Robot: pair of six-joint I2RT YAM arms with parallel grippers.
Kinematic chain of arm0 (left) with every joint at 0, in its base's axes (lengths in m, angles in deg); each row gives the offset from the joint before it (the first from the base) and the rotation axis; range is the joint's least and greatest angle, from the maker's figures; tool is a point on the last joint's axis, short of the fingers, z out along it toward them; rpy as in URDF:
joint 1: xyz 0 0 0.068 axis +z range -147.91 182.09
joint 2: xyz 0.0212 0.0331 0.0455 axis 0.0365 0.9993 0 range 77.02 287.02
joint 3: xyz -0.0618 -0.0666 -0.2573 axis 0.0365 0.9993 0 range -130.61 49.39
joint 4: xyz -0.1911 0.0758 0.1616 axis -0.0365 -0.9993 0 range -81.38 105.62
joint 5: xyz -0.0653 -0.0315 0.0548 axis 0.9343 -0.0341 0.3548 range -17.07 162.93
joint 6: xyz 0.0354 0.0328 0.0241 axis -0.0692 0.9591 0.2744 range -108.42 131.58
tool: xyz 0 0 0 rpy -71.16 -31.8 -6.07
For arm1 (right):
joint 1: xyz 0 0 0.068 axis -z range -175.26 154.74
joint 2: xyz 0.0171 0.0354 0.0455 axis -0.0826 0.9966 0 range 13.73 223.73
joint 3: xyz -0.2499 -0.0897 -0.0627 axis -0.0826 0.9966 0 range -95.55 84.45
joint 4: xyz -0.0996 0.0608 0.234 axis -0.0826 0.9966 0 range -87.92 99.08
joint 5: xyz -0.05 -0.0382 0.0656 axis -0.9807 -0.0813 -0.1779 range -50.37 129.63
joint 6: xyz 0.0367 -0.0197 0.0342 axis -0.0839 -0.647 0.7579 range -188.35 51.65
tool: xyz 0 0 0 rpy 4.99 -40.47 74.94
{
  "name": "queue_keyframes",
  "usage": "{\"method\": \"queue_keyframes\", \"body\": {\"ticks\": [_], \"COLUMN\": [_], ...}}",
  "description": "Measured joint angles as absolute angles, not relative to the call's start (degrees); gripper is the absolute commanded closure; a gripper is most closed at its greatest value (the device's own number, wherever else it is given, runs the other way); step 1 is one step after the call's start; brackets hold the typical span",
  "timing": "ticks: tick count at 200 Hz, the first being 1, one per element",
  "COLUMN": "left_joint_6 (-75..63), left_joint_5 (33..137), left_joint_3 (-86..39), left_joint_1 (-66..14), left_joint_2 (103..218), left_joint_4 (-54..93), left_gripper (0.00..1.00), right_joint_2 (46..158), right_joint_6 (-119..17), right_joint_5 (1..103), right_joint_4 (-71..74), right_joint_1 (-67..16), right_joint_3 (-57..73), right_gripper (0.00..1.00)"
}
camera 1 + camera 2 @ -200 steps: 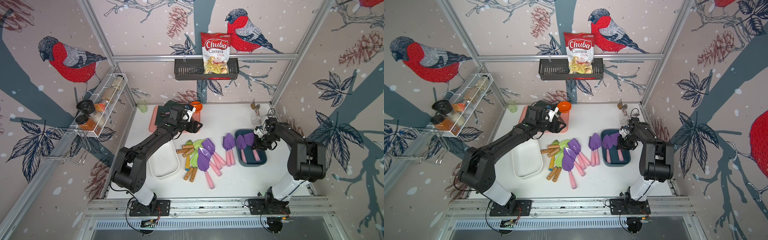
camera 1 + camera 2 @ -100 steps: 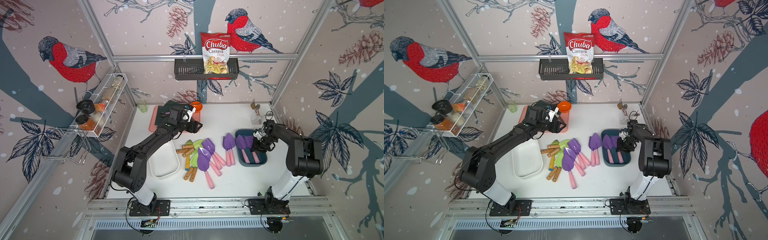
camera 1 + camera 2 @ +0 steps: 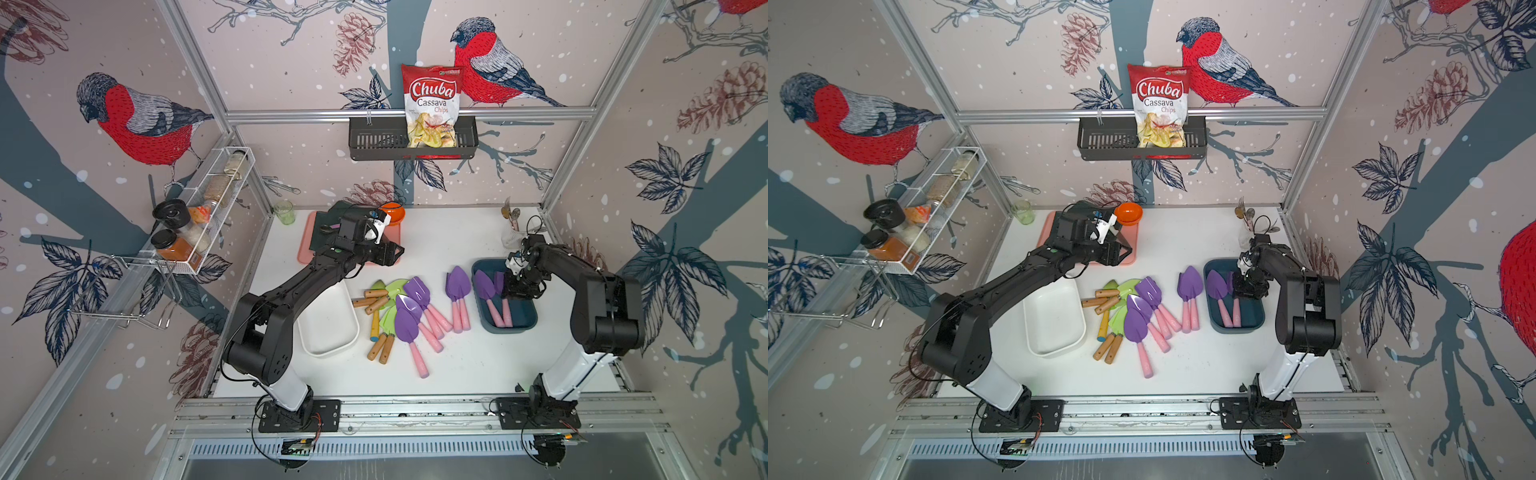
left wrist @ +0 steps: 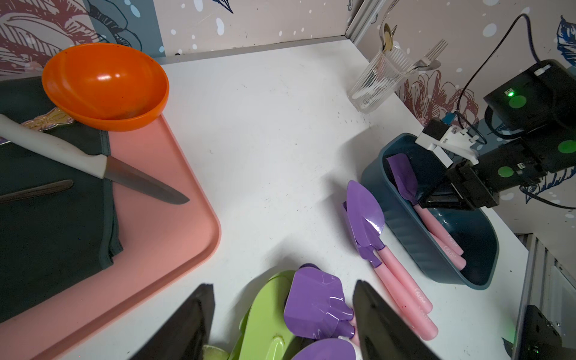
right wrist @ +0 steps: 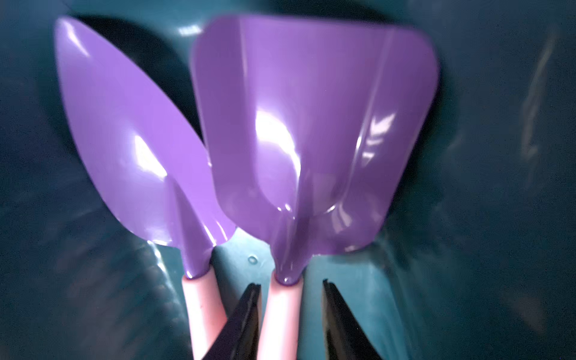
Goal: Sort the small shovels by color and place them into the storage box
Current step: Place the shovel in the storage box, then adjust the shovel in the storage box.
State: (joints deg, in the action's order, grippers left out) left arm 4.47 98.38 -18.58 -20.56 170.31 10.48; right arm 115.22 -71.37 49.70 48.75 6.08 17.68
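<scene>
White tabletop (image 3: 436, 245) below, my right claw (image 5: 290, 283) has just eased slightly apart, leaving the square-bladed purple plastic shovel with pink handle (image 5: 311, 124) lying in the dark teal plastic storage box (image 3: 524, 318): second purple sorted; my left claw (image 4: 283, 283) gapes wide, empty, over the pile of loose shovels (image 3: 405, 309)

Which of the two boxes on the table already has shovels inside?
The dark blue box: two purple shovels with pink handles lie in it. The white box holds none.

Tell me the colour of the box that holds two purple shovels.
The box is dark teal blue; the left wrist view shows it best.
</scene>
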Motion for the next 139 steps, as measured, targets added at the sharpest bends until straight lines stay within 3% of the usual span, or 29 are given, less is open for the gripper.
{"method": "queue_keyframes", "body": {"ticks": [60, 139], "left_joint_6": [4.54, 4.56], "left_joint_5": [98.36, 98.34], "left_joint_3": [-18.56, -18.45], "left_joint_1": [-20.56, -20.56], "left_joint_2": [170.01, 169.92], "left_joint_4": [10.43, 10.41], "left_gripper": [0.26, 0.26], "right_joint_2": [116.29, 118.35], "right_joint_6": [-72.68, -72.95], "right_joint_5": [46.57, 46.11], "right_joint_4": [50.15, 50.54], "right_joint_1": [4.44, 2.54], "right_joint_3": [16.59, 16.96], "right_gripper": [0.59, 0.72]}}
